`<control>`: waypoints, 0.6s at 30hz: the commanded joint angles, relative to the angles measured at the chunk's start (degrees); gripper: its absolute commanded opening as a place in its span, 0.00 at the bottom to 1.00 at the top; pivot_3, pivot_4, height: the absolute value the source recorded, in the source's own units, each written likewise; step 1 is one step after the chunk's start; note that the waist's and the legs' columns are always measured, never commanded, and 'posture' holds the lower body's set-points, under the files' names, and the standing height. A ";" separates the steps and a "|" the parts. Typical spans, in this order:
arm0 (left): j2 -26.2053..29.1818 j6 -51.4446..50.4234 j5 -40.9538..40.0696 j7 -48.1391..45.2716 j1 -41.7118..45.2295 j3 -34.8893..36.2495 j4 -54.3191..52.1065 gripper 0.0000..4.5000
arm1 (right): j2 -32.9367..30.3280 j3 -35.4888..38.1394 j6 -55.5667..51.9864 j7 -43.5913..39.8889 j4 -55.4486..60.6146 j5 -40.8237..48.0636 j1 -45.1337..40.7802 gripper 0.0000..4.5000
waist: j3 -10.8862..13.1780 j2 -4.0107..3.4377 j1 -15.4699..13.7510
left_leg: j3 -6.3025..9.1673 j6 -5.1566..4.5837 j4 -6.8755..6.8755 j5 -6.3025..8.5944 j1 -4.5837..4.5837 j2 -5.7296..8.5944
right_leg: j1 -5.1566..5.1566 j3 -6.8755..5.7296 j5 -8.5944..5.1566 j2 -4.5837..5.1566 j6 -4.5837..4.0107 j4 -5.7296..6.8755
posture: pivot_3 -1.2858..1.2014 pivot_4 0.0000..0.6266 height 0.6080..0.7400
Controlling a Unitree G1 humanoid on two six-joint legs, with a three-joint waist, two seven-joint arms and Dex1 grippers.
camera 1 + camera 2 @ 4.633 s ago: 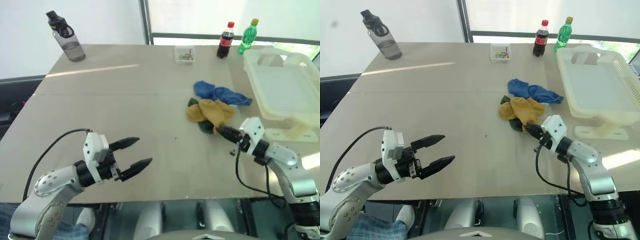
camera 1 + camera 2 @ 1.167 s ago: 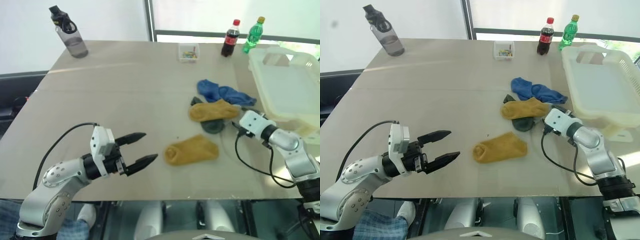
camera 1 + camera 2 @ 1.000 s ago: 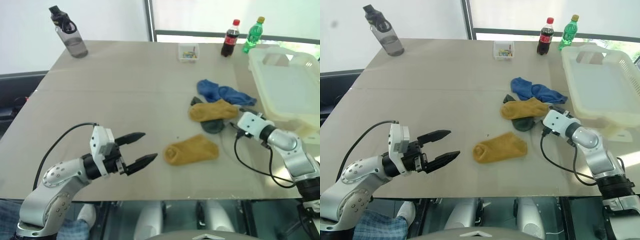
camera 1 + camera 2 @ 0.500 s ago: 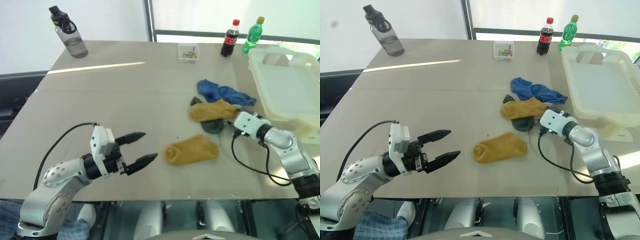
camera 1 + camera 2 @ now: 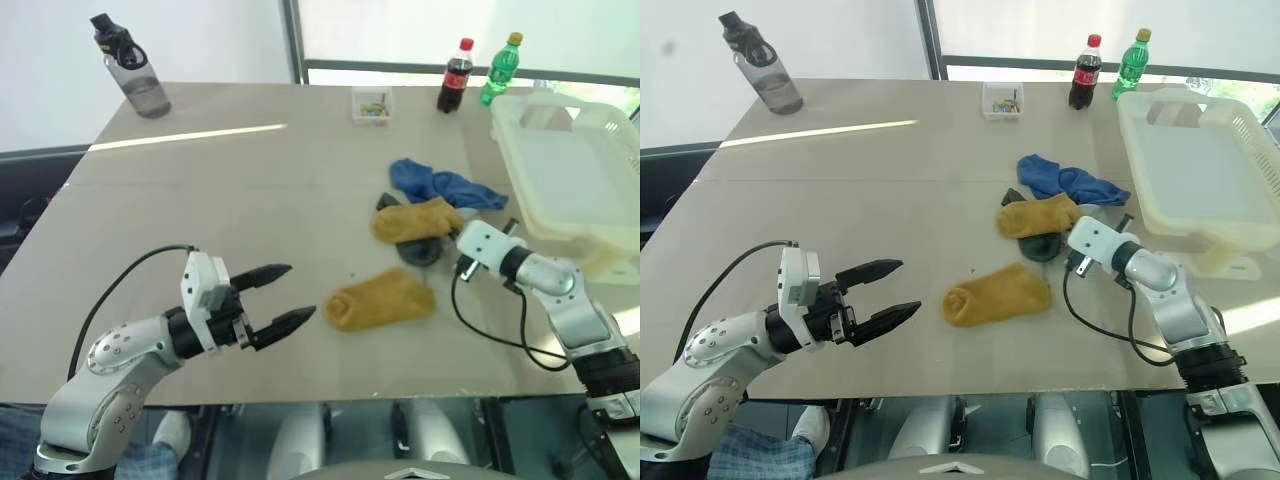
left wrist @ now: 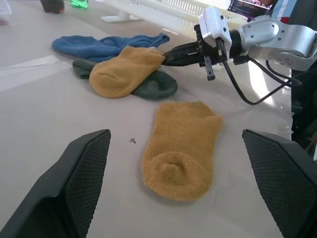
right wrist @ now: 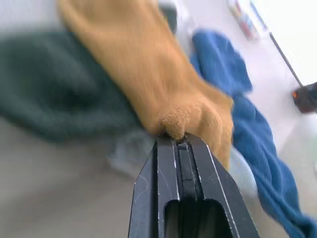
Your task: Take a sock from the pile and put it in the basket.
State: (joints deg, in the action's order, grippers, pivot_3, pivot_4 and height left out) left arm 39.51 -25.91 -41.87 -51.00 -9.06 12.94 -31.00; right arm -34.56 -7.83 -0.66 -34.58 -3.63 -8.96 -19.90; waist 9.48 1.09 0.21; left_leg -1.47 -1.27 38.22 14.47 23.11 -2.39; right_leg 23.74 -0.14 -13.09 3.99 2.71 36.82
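1. Hovering nearest, the left gripper (image 5: pixel 285 296) is holding its black fingers spread wide over bare table (image 5: pixel 230 190), pinching nothing.
2. Lying just beyond it, at about 3 o'clock from that gripper, a lone mustard sock (image 5: pixel 380 298) is resting flat, apart from the heap.
3. Pinching the cuff of the mustard sock (image 7: pixel 148 84) on top of the pile (image 5: pixel 430 205), the right gripper (image 6: pixel 171 53) is pressing its fingers together on the fabric; the sock is not yet lifted, so by my reading the grasp is only just being made.
4. Waiting at 2 o'clock from the pile, the cream basket (image 5: pixel 1260 150) is looking empty, so the carry and drop are remaining.
5. Standing along the far edge, a clear box (image 5: pixel 371 105), cola bottle (image 5: pixel 453 75) and green bottle (image 5: pixel 499 68) are leaving the short path over the basket's near rim open.
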 commanded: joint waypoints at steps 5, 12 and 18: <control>-0.27 1.04 0.01 -0.19 0.74 -0.11 -1.55 1.00 | 0.90 1.42 -15.95 -10.89 20.56 16.45 2.83 0.00 | 0.01 -0.02 0.21 | 0.05 0.00 0.00 0.00 -0.02 0.00 | -0.04 -0.02 0.00 0.00 0.00 0.00 | 0.52 0.24 1.00; -0.54 1.44 0.32 -0.42 0.63 -0.21 -1.44 1.00 | -1.07 0.20 -23.37 -13.90 25.77 19.63 3.70 0.00 | 0.01 -0.01 0.22 | 0.03 0.00 0.02 0.00 -0.10 0.00 | -0.11 -0.02 0.00 0.02 0.00 0.00 | 0.52 0.24 1.00; -0.51 1.53 0.23 -0.43 -0.01 -0.02 -1.81 1.00 | -2.86 -1.22 -26.81 -18.62 30.89 24.45 6.02 0.00 | 0.01 -0.01 0.21 | 0.05 0.00 0.00 0.00 -0.09 0.00 | -0.10 -0.02 0.00 0.01 0.00 0.00 | 0.52 0.24 1.00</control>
State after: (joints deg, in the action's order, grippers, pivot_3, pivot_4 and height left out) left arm 38.99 -25.44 -41.67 -51.09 -8.99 12.79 -30.98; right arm -36.22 -8.54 -26.77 -51.15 23.50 13.29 -14.81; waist 9.49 1.08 0.42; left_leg -1.41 -1.27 38.22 14.47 23.02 -2.39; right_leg 23.64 -0.17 -13.10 4.00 2.71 36.82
